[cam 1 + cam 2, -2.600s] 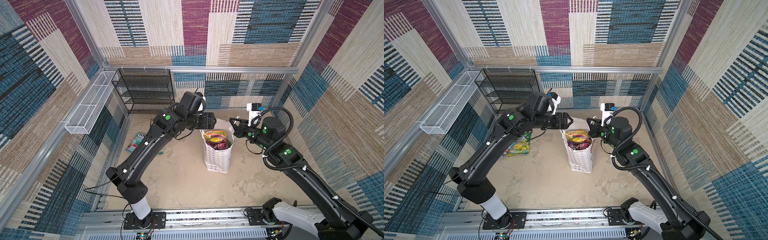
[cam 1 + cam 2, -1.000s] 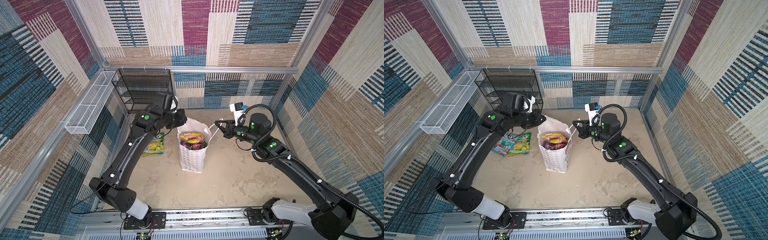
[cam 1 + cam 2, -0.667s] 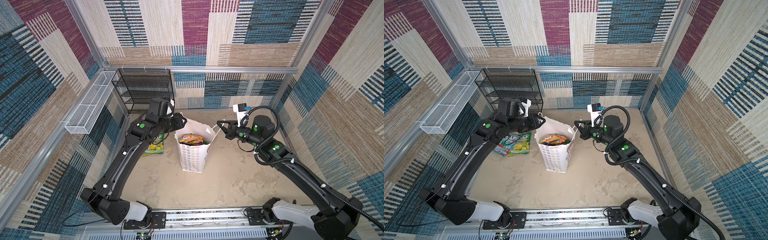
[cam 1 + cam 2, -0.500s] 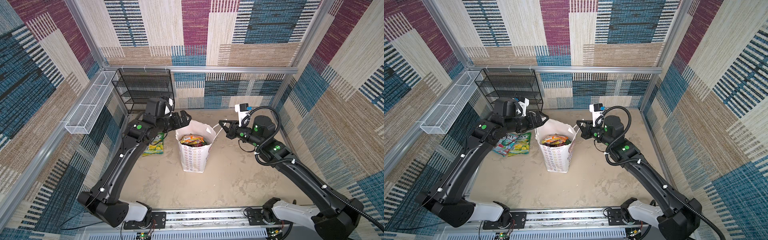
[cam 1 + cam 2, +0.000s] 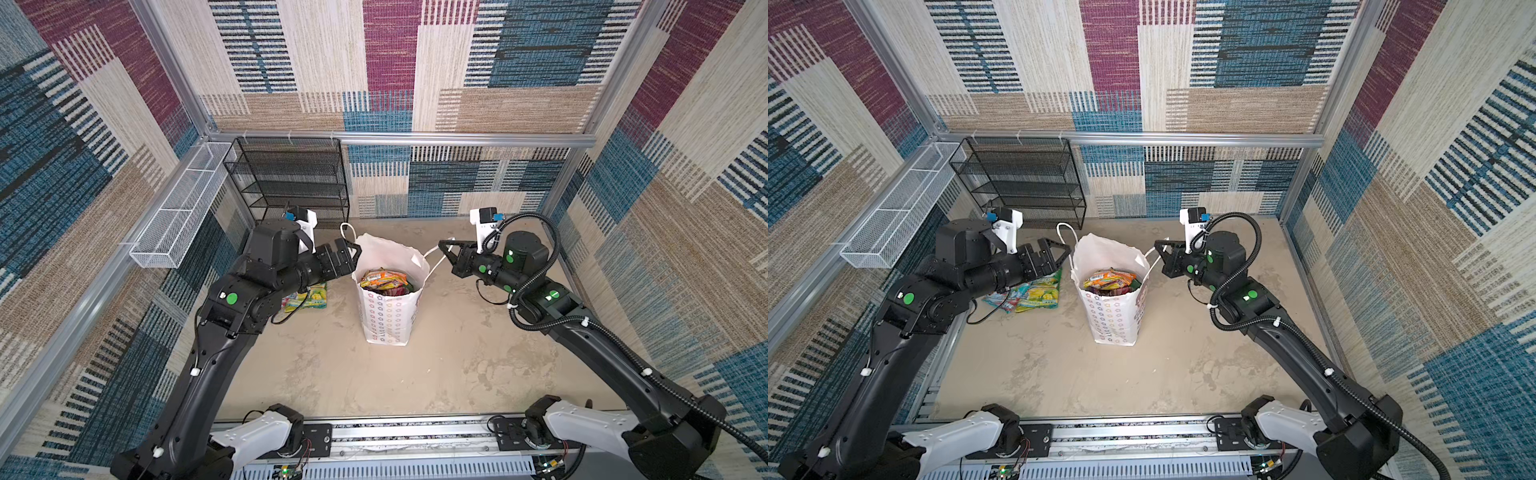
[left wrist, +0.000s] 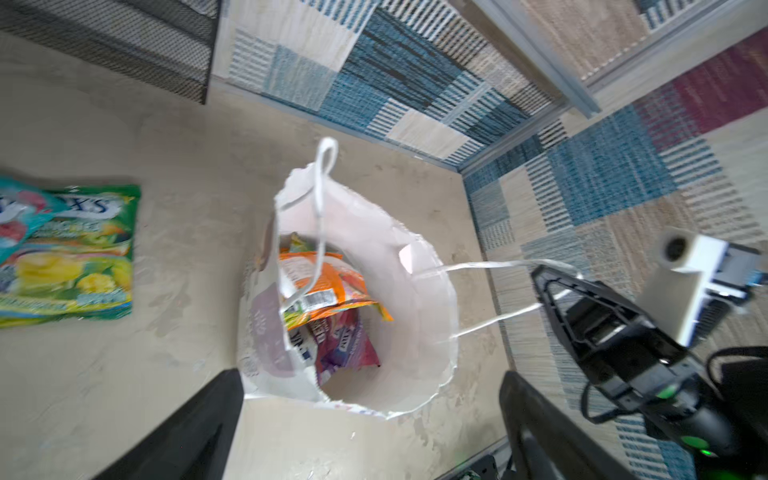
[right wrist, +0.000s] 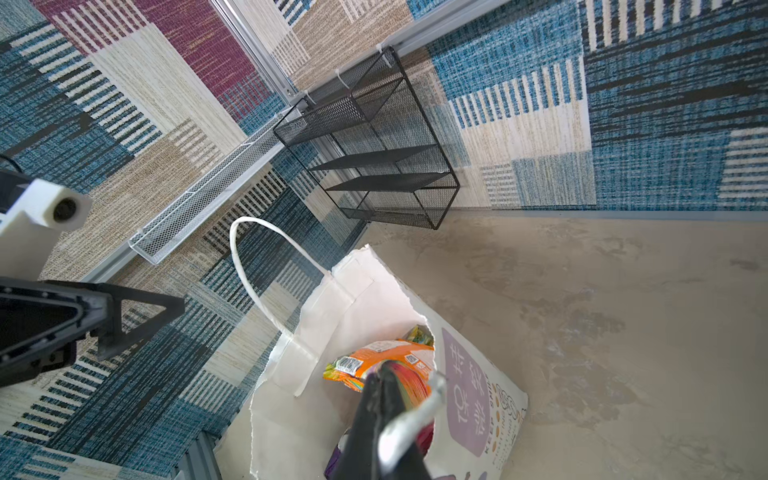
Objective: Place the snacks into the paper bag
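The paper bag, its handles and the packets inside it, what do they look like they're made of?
The paper bag: thin matte white paper, judging by its torn, ragged rim and creases. The cord handles: seemingly twisted paper cord or string; too blurred to tell which. The snacks: glossy plastic film, likely, since they shine and crinkle.

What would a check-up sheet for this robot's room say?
Surface: beige table, blotchy.
Job's things: paper bag upright, snacks inside; two packets lie on the table outside it.
Clutter: black mesh rack and white wire basket by the walls.
Grippers: left gripper open beside the bag's rim, holding nothing; right gripper shut on the cord handle.
Cables: black ribbed hose loops behind the right gripper.
Surroundings: patchwork woven walls.
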